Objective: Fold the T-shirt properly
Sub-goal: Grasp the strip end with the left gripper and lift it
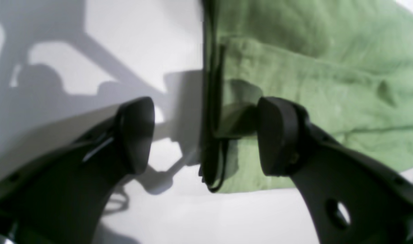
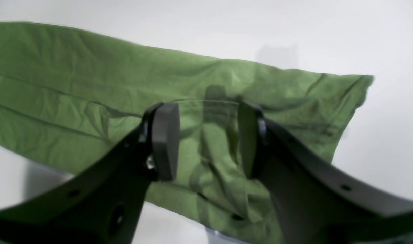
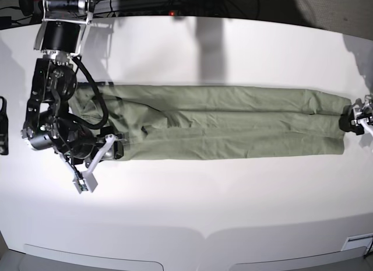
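The olive-green T-shirt lies as a long narrow strip across the white table, folded lengthwise and lightly wrinkled. My left gripper is open at the strip's end on the right of the base view. Its fingers straddle the layered edge of the shirt, one over bare table, one over cloth. My right gripper is open over the other end of the shirt, with wrinkled cloth below and between its fingers. In the base view it sits at the strip's near left corner. The collar is not visible.
The white table extends in front of and behind the strip. A black object sits at the table's left edge. The right arm's body and cables lie over the shirt's left end.
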Robot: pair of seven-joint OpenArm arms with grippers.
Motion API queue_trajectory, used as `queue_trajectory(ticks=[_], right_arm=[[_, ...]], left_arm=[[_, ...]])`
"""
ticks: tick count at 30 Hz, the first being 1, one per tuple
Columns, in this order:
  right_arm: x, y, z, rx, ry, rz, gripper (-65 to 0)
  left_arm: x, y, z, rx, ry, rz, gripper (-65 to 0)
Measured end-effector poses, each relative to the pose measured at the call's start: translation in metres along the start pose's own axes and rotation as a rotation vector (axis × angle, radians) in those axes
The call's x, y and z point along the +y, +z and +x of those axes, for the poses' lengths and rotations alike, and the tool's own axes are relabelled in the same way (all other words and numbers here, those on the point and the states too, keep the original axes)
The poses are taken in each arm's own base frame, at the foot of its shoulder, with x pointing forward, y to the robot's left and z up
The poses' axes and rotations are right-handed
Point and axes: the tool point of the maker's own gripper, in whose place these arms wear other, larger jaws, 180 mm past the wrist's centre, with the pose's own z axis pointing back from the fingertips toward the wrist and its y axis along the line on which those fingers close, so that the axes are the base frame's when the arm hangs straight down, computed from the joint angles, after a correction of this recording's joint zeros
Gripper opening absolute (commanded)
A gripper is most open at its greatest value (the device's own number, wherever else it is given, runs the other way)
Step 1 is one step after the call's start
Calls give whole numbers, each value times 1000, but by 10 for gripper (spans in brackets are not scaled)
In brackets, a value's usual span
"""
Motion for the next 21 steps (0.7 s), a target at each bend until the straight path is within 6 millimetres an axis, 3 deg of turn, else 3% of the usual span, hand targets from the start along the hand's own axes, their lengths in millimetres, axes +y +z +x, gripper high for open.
queue_trajectory(ticks=[4,10,21], right_arm=[[0,0,0,0,0,-1,-364],[0,0,0,-1,0,0,-364],[0,0,0,0,0,-1,-364]], left_arm=[[-11,0,-7,16,100,-83,-200],[-49,-4,-17,76,190,-261,-200],[-53,-7,-12,44,198,-274,-200]])
